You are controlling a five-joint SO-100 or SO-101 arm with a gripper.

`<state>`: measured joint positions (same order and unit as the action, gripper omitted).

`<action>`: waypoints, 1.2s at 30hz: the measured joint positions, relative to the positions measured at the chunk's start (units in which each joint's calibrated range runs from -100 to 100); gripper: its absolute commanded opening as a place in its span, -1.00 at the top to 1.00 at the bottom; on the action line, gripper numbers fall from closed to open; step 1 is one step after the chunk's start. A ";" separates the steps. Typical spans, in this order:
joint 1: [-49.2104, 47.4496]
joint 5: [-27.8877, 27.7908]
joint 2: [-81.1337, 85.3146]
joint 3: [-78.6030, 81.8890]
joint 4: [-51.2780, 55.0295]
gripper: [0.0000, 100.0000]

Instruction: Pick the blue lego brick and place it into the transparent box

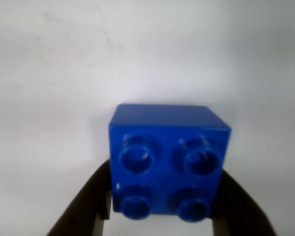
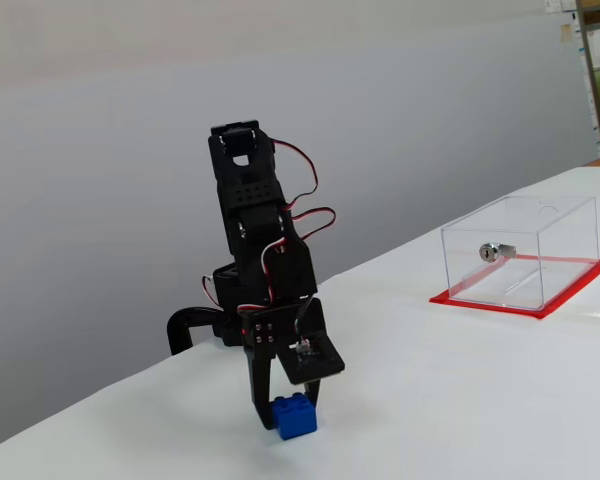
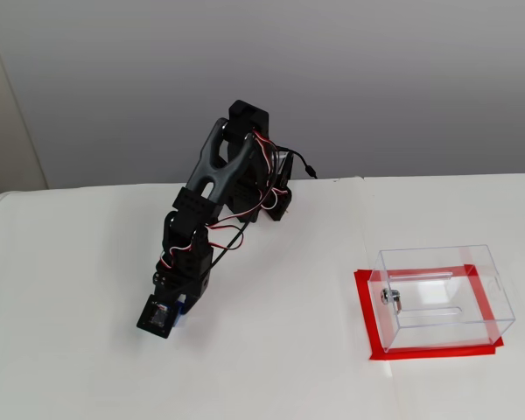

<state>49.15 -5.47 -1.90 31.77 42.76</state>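
Note:
The blue lego brick (image 1: 167, 162) sits studs-up on the white table between my gripper's (image 1: 163, 206) two black fingers, which press against its left and right sides. In a fixed view the brick (image 2: 296, 416) rests on the table under the downward-pointing gripper (image 2: 288, 412). In another fixed view only a sliver of the brick (image 3: 183, 308) shows beside the gripper (image 3: 162, 319). The transparent box (image 2: 520, 250) stands empty on its red base, far to the right of the arm in both fixed views (image 3: 442, 293).
A silver lock (image 2: 495, 252) sits on the box's wall that faces the arm. The red base (image 3: 365, 315) sticks out around the box. The arm's base (image 3: 276, 197) stands at the table's far edge, by a grey wall.

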 measured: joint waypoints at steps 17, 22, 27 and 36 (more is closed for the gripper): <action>-7.69 1.12 17.17 0.00 -0.43 0.81; -10.15 1.12 22.49 0.00 -0.69 0.81; -12.71 1.12 28.50 -0.35 -0.69 0.81; -18.59 1.12 38.73 -0.35 -0.69 0.82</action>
<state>30.56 -4.35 36.83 31.42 42.07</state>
